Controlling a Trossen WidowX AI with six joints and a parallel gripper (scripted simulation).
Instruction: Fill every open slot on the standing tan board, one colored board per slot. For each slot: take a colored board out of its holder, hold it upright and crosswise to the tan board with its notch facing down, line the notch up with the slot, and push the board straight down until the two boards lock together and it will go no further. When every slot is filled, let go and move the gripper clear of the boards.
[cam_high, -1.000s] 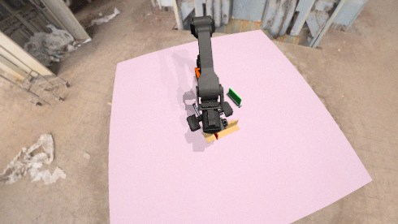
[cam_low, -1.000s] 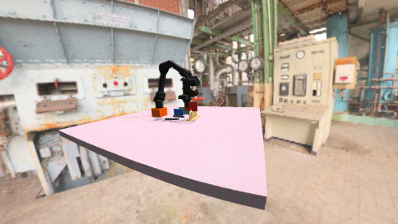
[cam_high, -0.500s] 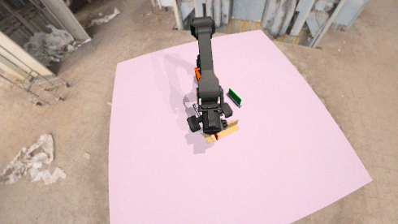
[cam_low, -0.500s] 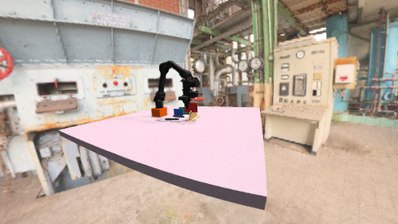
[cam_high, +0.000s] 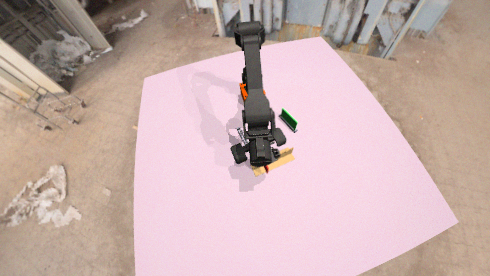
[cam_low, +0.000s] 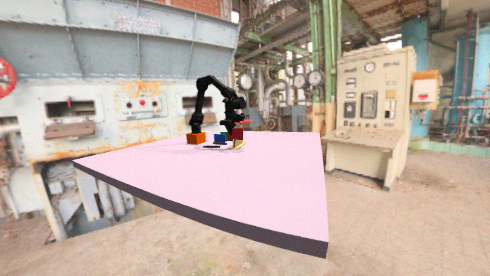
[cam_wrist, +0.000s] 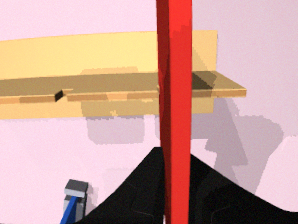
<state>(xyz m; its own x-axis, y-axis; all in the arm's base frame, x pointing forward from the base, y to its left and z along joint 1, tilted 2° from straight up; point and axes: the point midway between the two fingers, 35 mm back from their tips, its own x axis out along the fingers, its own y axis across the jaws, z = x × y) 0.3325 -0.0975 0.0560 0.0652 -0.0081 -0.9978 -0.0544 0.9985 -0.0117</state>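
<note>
Leftmost on the bench (cam_high: 350, 200) (cam_low: 200, 175) (cam_wrist: 30, 150) in the exterior view is an orange block (cam_high: 243, 92) (cam_low: 196, 138), near the foot of the black arm (cam_high: 253, 65) (cam_low: 199, 102). Next comes a dark flat strip (cam_low: 211, 146), then the blue board (cam_low: 220, 138) (cam_wrist: 69, 214), upright in its holder (cam_low: 220, 143) (cam_wrist: 76, 187). The green board (cam_high: 289, 120) (cam_low: 224, 134) shows partly behind the blue one; from above, it stands on edge, well apart from the tan board.

Farther right, the end effector (cam_high: 265, 163) (cam_low: 230, 131) (cam_wrist: 166, 155) points downward, its fingers nearly closed and clamped on the red board (cam_high: 267, 169) (cam_low: 237, 134) (cam_wrist: 180, 100). The red board is upright and crosswise to the tan board (cam_high: 281, 161) (cam_low: 237, 145) (cam_wrist: 110, 82), which stands on edge at the far right of the group. In the wrist view, an open slot shows in the tan board to the left of the red one. The red board hides its own crossing point, so whether the two are locked together cannot be told.
</note>
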